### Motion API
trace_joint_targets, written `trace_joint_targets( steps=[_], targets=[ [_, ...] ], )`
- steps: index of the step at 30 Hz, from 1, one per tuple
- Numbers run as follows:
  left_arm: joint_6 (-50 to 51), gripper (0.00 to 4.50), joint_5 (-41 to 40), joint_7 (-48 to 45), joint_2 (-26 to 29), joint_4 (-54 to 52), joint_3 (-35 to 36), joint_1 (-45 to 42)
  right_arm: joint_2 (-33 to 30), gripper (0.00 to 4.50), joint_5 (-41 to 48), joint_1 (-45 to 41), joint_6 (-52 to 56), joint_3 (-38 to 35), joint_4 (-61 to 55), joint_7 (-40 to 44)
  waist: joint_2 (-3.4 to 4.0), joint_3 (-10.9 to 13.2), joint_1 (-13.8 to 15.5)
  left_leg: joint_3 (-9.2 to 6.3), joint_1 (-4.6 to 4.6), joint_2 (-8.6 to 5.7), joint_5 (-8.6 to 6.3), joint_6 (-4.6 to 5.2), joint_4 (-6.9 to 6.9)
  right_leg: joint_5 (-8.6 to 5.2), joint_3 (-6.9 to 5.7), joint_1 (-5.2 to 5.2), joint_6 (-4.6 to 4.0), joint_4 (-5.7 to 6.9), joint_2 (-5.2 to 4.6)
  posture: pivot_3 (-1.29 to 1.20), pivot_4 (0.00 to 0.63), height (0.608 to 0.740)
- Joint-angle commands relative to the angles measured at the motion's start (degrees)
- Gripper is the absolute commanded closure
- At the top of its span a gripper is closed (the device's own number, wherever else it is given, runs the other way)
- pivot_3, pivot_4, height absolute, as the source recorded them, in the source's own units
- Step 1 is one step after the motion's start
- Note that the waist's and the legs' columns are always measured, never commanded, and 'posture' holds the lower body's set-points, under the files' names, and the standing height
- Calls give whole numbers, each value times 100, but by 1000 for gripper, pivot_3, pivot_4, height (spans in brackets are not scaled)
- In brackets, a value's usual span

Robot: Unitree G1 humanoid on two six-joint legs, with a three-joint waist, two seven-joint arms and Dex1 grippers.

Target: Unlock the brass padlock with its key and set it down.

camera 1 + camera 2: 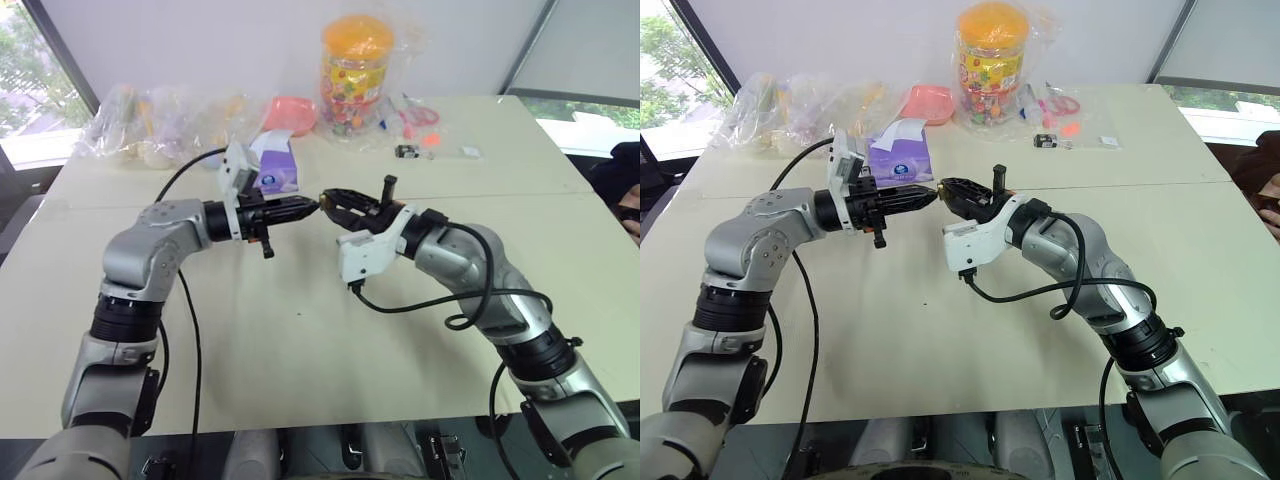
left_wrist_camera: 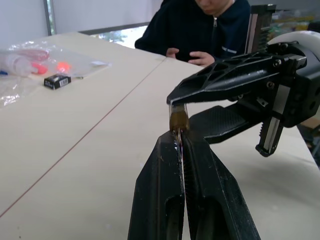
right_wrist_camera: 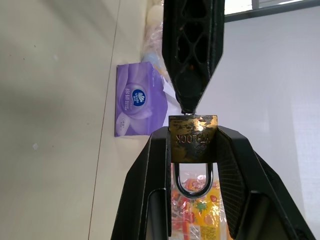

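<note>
Left pincer [image 1: 312,207], fingers together on the key, points level at the right pincer [image 1: 327,205], which is clamped on the padlock [image 3: 193,138]. Both hang tip to tip above mid-desk [image 1: 300,340], key meeting the lock's base along one line; open room below for setting down.

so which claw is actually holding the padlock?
The right claw: the brass padlock sits clamped between its two fingers, shackle toward the wrist. The left claw is pinched shut, its tip meeting the lock's bottom edge.
</note>
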Motion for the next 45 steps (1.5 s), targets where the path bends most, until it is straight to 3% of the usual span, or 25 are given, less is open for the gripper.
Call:
trace_joint_targets(
  steps=[1, 28, 45],
  targets=[
    [-125, 4340, 15, 11, -4, -157, 69, -77, 30, 3844, 76, -103, -13, -181, -199, -31, 0, 0, -1, 0, 0, 0, 0, 0, 0, 0, 0, 0, 0, 0, 0, 0, 150, 740],
    [-1028, 4340, 618, -245, 69, -356, -186, 174, 12, 3844, 174, -182, 49, -242, -175, 35, 0, 0, 0, 1, 0, 0, 0, 0, 0, 0, 0, 0, 0, 0, 0, 0, 150, 740],
    [-3072, 4340, 1711, -283, -47, -79, -426, 306, 89, 3844, 429, -254, 326, -283, -257, 234, 0, 0, 3, 14, 0, 0, 0, 1, 0, 0, -1, 1, 0, 0, 1, 0, 150, 740]
  ],
)
